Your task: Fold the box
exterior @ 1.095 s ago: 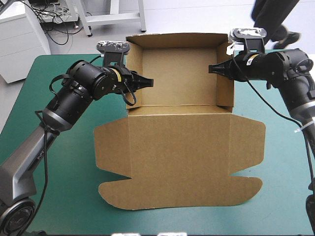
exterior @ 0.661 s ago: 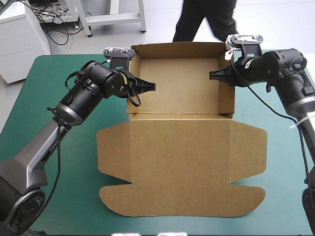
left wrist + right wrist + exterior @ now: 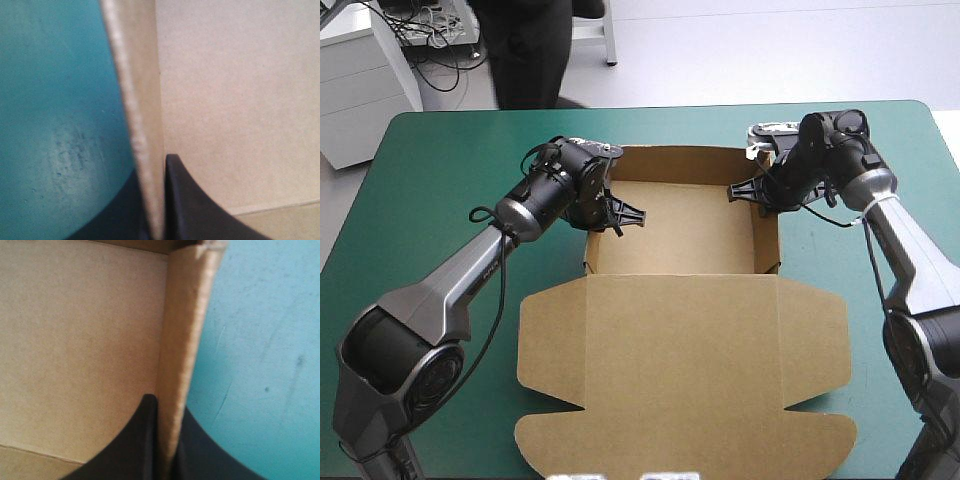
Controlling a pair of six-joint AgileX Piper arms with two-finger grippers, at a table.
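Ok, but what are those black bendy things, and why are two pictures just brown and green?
Those are two robot arms. The big picture is from a camera above, looking down on a teal-green table. Just above it the arms hold a brown box: an open tray with its lid flat in front. The other two pictures come from small cameras on the arms' wrists, very close up. Each arm ends in two black fingers. The left fingers pinch the tray's left wall; the right fingers pinch its right wall. The green beside each wall is just the table.
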